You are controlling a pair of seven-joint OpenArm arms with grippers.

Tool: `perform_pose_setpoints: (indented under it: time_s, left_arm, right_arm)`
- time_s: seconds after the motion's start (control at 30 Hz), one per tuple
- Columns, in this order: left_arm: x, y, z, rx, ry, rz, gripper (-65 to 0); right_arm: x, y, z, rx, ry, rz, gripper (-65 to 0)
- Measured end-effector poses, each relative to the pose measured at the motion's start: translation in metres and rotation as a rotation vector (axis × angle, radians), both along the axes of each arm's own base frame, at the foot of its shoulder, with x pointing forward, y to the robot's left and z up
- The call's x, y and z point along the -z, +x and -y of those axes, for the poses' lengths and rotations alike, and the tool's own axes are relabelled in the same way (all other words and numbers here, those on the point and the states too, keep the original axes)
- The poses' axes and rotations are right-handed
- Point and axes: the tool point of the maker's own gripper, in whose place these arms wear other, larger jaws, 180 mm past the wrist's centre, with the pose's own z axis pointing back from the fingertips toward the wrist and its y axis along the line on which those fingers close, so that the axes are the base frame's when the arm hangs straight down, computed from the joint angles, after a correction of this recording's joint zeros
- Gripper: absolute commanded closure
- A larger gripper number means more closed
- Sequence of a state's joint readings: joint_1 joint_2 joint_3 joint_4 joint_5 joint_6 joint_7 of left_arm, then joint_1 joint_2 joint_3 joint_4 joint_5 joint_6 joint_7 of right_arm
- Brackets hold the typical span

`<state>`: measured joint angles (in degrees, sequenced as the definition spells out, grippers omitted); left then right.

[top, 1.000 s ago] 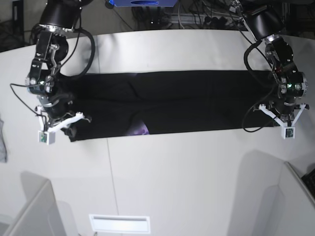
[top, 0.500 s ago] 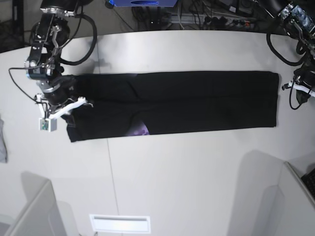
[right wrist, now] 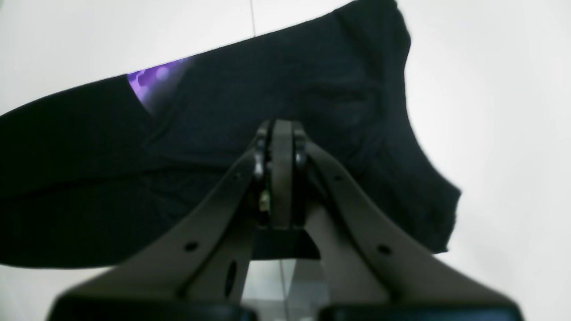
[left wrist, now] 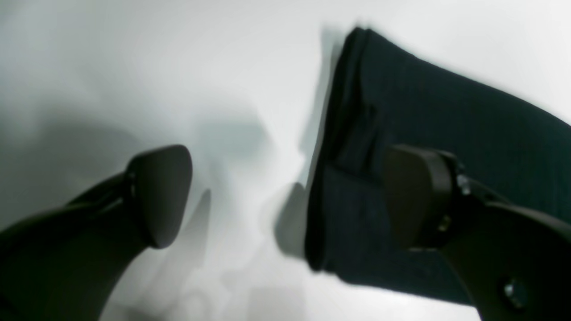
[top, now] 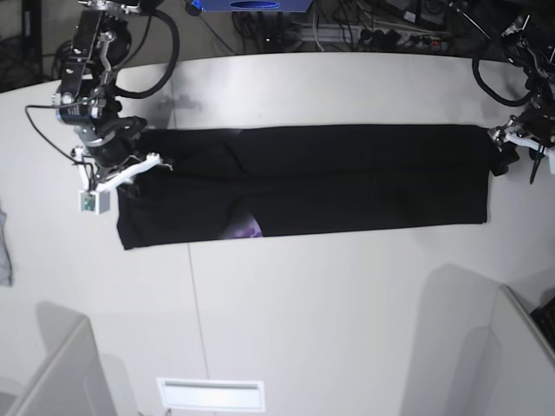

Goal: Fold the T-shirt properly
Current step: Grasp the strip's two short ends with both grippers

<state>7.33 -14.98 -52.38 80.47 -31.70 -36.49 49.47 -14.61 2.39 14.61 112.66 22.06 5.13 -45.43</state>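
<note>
The black T-shirt (top: 347,178) lies flat across the white table as a long folded strip, with a bit of purple print (top: 247,228) showing at its near edge. My right gripper (top: 130,169) hovers over the strip's left end. In the right wrist view this gripper (right wrist: 281,133) is shut, with no cloth seen between its jaws, above the T-shirt (right wrist: 89,178). My left gripper (top: 518,163) is at the strip's right end. In the left wrist view it (left wrist: 287,196) stands wide open, straddling the T-shirt's edge (left wrist: 446,116), one finger over cloth and the other over bare table.
A small grey cloth scrap (top: 4,247) lies at the table's left edge. White bin walls rise at the near left (top: 61,373) and near right (top: 520,355). A white slot (top: 211,394) sits at the front. Cables (top: 364,30) run behind the table.
My left gripper has opened and swung back and right, off the shirt's near right corner, and now straddles its right end. My right gripper has moved back from the left end's near corner, still shut.
</note>
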Motion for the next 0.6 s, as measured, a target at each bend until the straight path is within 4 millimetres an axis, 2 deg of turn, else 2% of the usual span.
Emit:
perform_pose_setpoints:
  time_s: [0.1,0.17,0.4,0.57,0.6]
  left_arm:
    - [0.024,0.009,0.027,0.05,-0.064,-0.014,-65.0]
    - [0.026,0.02,0.035,0.051,-0.097,0.03,-65.0]
    - [0.03,0.039,0.032,0.02,-0.148,0.069,-65.0]
    - [0.031,0.044,0.037,0.04,-0.155,0.074,-65.0]
    - [0.032,0.044,0.039,0.05,-0.153,0.069,-61.9]
  right_arm:
    - [0.003,-0.003,0.0,0.0,-0.002,-0.01,0.0]
    - [0.004,-0.004,0.0,0.0,-0.003,-0.016,0.0]
    - [0.007,-0.008,0.0,0.001,0.0,-0.023,0.0]
    - [0.008,-0.009,0.0,0.002,-0.001,-0.026,0.0]
    - [0.008,-0.009,0.0,0.002,-0.001,-0.026,0.0]
